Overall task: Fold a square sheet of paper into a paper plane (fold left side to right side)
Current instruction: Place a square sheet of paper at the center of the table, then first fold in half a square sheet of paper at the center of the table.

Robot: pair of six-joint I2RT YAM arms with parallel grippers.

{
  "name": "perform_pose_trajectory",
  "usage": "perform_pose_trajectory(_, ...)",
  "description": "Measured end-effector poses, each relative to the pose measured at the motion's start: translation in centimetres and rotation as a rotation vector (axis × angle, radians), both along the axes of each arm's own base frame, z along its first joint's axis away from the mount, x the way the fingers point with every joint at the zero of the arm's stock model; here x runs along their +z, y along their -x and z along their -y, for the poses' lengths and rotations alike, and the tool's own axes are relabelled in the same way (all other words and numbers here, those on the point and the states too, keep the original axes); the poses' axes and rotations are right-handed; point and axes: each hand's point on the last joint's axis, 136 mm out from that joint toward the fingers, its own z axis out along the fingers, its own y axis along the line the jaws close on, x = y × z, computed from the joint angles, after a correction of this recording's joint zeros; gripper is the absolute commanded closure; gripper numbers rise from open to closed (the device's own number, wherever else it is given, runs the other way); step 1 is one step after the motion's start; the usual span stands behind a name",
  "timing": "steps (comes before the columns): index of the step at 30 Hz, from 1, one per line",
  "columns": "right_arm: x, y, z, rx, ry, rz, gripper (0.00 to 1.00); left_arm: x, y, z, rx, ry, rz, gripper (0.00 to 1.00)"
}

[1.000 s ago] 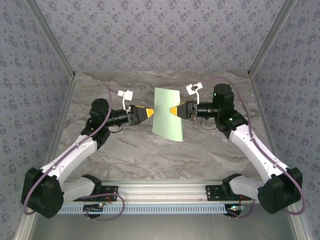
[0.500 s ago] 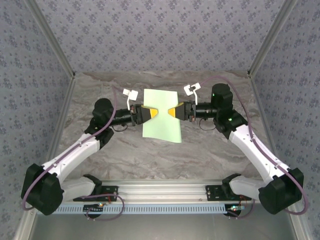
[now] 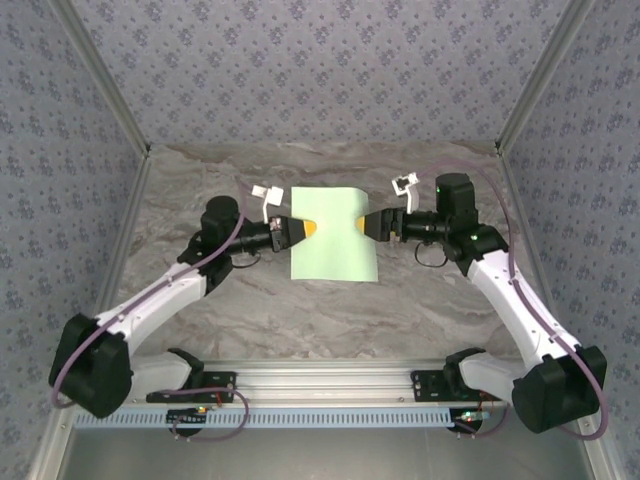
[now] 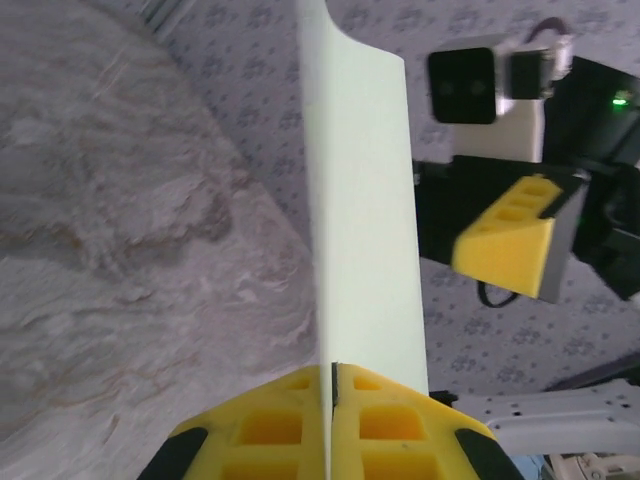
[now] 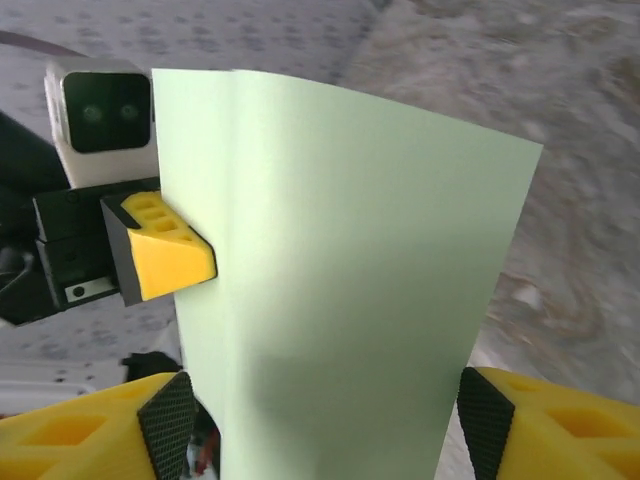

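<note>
The square sheet of paper [image 3: 335, 235] is pale mint green and hangs above the marble table, gently bowed, between both arms. My left gripper [image 3: 308, 230] is shut on the middle of its left edge. In the left wrist view the yellow fingers [image 4: 290, 420] pinch the sheet [image 4: 365, 200], which runs away edge-on. My right gripper [image 3: 364, 225] stands open at the right edge. In the right wrist view its fingers [image 5: 100, 435] sit wide apart on either side of the sheet [image 5: 340, 260] without touching it.
The marble table [image 3: 330, 310] spreads below and around the sheet. Patterned walls close in the back and both sides. The arm bases and a metal rail [image 3: 330, 385] line the near edge.
My left gripper has come in and shut on the sheet's left edge. My right gripper has opened and let go. The sheet has turned flatter toward the camera, and both arms have shifted slightly right.
</note>
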Motion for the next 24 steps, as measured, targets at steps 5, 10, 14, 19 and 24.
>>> perform_pose_trajectory(5, -5.3, -0.4, 1.7, -0.078, 0.12, -0.077, 0.24, -10.2, -2.4, 0.2, 0.044, -0.185, -0.235, 1.0)
perform_pose_trajectory(10, -10.5, -0.4, 2.2, -0.098, 0.177, -0.183, 0.48, -19.8, -3.5, -1.0, 0.085, -0.35, -0.46, 1.0)
perform_pose_trajectory(14, -14.7, -0.2, 1.7, -0.096, 0.192, -0.28, 0.71, -22.6, -4.1, -1.5, 0.102, -0.423, -0.508, 1.0)
perform_pose_trajectory(19, -19.0, -0.6, 0.3, -0.079, 0.214, -0.374, 0.83, -22.1, -5.1, -1.2, 0.101, -0.441, -0.476, 1.0)
perform_pose_trajectory(24, -22.6, -1.1, -0.7, -0.081, 0.238, -0.451, 0.85, -22.1, -5.3, -1.4, 0.104, -0.465, -0.463, 1.0)
